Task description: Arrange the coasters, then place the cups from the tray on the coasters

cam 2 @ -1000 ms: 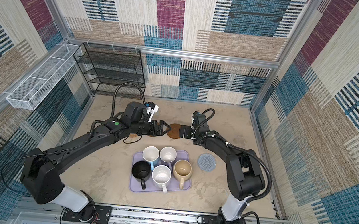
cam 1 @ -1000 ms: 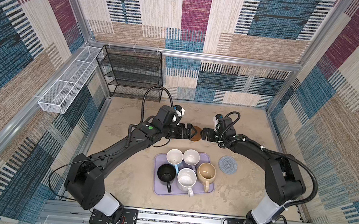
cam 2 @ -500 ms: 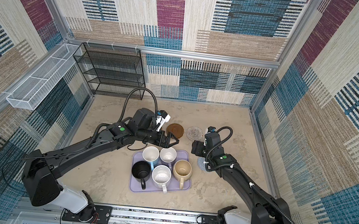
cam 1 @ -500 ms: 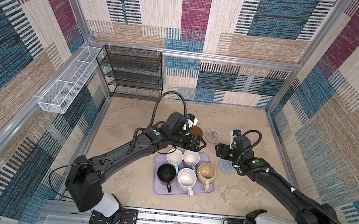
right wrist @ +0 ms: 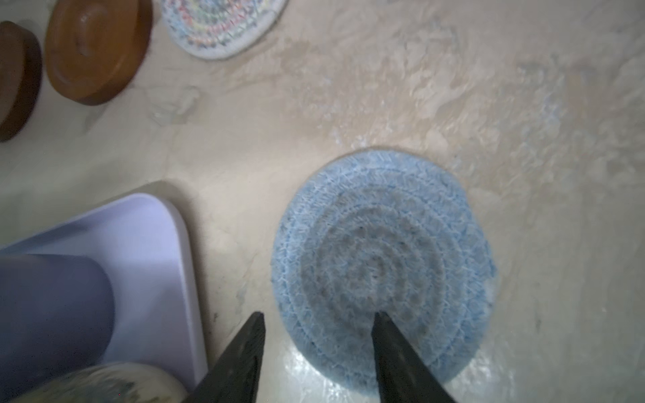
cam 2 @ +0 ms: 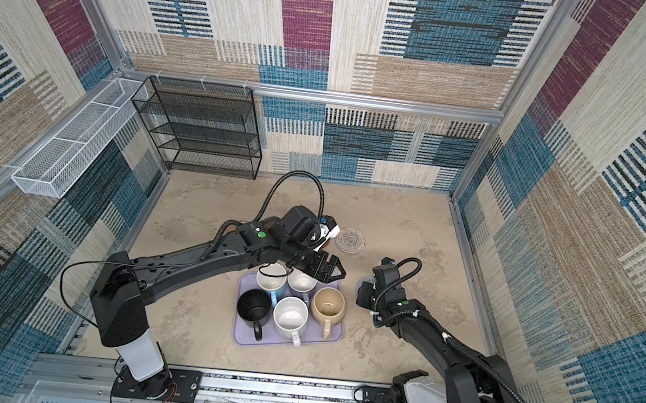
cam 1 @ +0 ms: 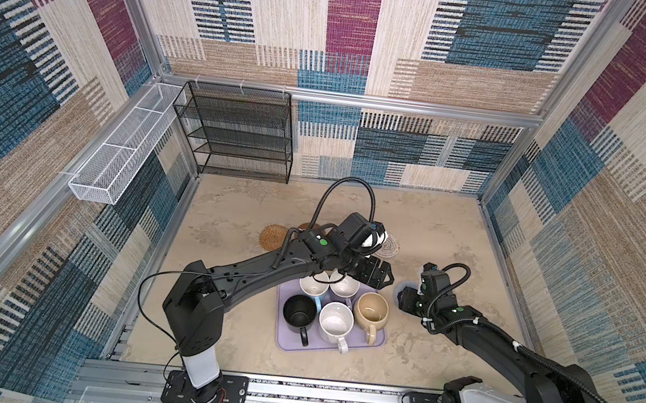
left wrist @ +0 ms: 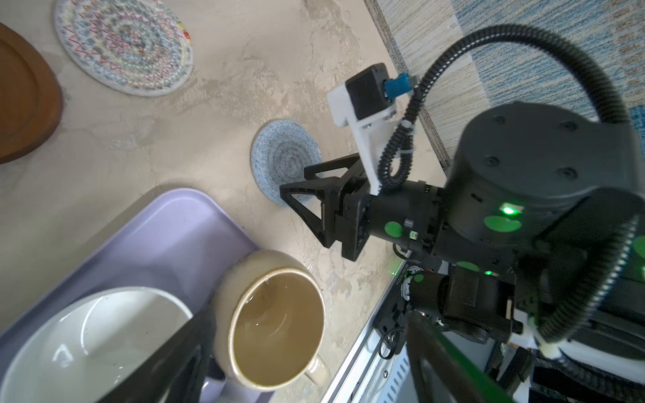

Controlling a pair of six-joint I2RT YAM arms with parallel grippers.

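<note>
The lavender tray (cam 1: pixel 287 342) holds the cups: black (cam 1: pixel 299 312), speckled white (cam 1: pixel 335 323), beige (cam 1: pixel 371 310), light blue (cam 1: pixel 313 287) and lavender (cam 1: pixel 344 287). My left gripper (cam 1: pixel 381 274) hangs wide open over the tray's far right corner; in its wrist view the beige cup (left wrist: pixel 275 328) lies below the jaws. My right gripper (right wrist: pixel 319 331) is open and low at the grey-blue coaster (right wrist: pixel 380 265), one finger (right wrist: pixel 387 345) over its near edge, the other on the table beside the tray (right wrist: pixel 139 237). Further back lie the rattan coaster (cam 1: pixel 273 236), the white crochet coaster (cam 1: pixel 389 246) and two brown coasters (right wrist: pixel 97 49), (right wrist: pixel 17 80).
A black mesh shelf rack (cam 1: pixel 237 133) stands at the back left against the wall. A white wire basket (cam 1: pixel 122 153) hangs on the left wall. Patterned walls close in the table on three sides, and the arms' base rail (cam 1: pixel 289 395) runs along the front.
My right arm swung from the back middle down to the grey-blue coaster, jaws narrowing. My left gripper moved from the brown coasters to over the tray's far corner. The white crochet coaster came into view.
</note>
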